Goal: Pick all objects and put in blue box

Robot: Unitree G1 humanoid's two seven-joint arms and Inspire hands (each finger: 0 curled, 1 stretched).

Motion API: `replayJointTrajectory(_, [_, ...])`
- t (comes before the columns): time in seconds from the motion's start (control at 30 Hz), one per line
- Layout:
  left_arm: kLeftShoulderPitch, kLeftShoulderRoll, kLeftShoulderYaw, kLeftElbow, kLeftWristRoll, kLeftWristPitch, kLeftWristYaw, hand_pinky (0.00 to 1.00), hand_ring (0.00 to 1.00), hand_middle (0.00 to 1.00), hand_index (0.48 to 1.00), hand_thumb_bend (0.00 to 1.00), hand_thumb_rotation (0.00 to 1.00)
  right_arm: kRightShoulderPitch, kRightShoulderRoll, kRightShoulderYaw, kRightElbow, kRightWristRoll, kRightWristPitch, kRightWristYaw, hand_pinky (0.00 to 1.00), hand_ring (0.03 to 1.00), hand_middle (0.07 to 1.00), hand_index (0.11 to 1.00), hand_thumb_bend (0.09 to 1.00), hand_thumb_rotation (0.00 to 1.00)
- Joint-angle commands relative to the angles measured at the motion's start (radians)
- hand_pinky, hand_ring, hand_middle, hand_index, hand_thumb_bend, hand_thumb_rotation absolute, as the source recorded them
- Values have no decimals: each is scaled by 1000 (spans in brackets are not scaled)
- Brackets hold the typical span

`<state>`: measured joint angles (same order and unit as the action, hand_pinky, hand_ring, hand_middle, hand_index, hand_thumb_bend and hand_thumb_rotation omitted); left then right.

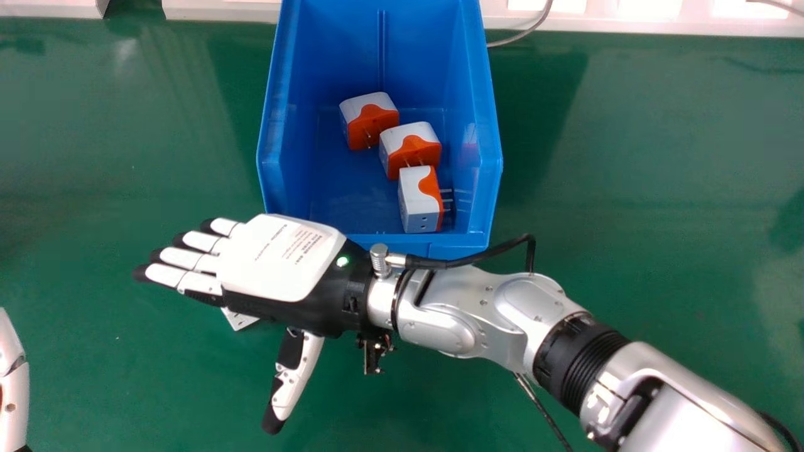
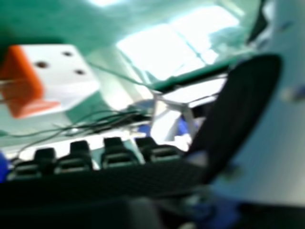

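Observation:
In the head view three white and orange plug adapters lie in the blue box (image 1: pixel 271 169): one at the back (image 1: pixel 369 119), a middle one (image 1: pixel 410 148) and a front one (image 1: pixel 419 199). My right hand (image 1: pixel 276 254) is open, palm down, in front of the box, fingers straight and thumb spread. A white corner of another adapter (image 1: pixel 239 319) peeks out beneath it, mostly hidden. The right hand view shows that white and orange adapter (image 2: pixel 66 76) apart from my open right hand (image 2: pixel 119 157). Part of my left hand (image 1: pixel 14 402) shows at the head view's left edge.
The green table (image 1: pixel 659 176) surrounds the box. A grey cable (image 1: pixel 524 32) runs beside the box's back right, near a white ledge (image 1: pixel 628 19) along the far edge. My right forearm crosses the front right of the table.

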<state>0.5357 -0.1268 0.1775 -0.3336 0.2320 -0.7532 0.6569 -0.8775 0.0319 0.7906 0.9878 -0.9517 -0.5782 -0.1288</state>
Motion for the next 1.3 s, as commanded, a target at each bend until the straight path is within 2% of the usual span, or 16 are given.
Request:
replayJointTrajectory(0.0, [2,-100,-9,-6,11,-10,7,682,726,733,727,266,0,-49,18,-2,14,16,6,7,1000,1000,1000,1000,1000,452])
replayJointTrajectory(0.1, [-3,-103,-14,-4,18,-8,10,680,724,726,723,264,0,-68,31,-1,39,16,19,27,1000,1000,1000,1000,1000,426])
replayJointTrajectory(0.23, [-7,-100,-20,-4,13,-8,7,680,724,727,720,267,0,-96,50,6,73,7,44,33,1000,1000,1000,1000,1000,389])
replayJointTrajectory(0.33, [-9,-102,-23,-3,14,-8,8,680,724,726,721,264,0,-120,66,22,99,-8,64,21,985,1000,1000,1000,1000,373])
replayJointTrajectory(0.47, [-15,-99,-23,6,24,-19,10,676,724,726,721,259,0,-151,91,32,142,-4,85,25,984,1000,1000,1000,1000,349])
replayJointTrajectory(0.53, [-17,-99,-26,8,25,-22,10,676,723,726,719,260,0,-167,98,31,161,1,86,31,986,1000,1000,1000,1000,341])
replayJointTrajectory(0.6, [-18,-102,-27,5,32,-17,12,673,721,724,719,260,0,-182,104,33,177,-1,92,29,976,1000,1000,1000,1000,335])
replayJointTrajectory(0.73, [-22,-104,-34,6,39,-12,14,669,721,722,720,257,0,-212,114,33,211,7,99,55,988,1000,1000,999,1000,316])
replayJointTrajectory(0.8, [-24,-104,-40,10,43,-12,14,664,716,720,722,256,0,-228,120,30,225,13,105,79,992,1000,1000,1000,1000,297])
replayJointTrajectory(0.9, [-21,-106,-58,4,48,0,8,668,712,713,724,257,0,-248,125,38,236,7,117,101,965,1000,1000,992,1000,270])
replayJointTrajectory(1.03, [-20,-98,-79,2,43,-1,0,667,722,712,725,249,0,-272,130,50,241,-4,132,121,934,1000,1000,975,1000,235])
replayJointTrajectory(1.1, [-22,-95,-84,1,43,1,-1,662,724,716,727,250,0,-282,131,56,243,-8,137,124,910,1000,1000,962,1000,228])
replayJointTrajectory(1.27, [-23,-98,-92,-5,51,7,6,648,714,711,720,251,0,-307,132,77,249,-21,144,116,882,1000,1000,943,1000,212])
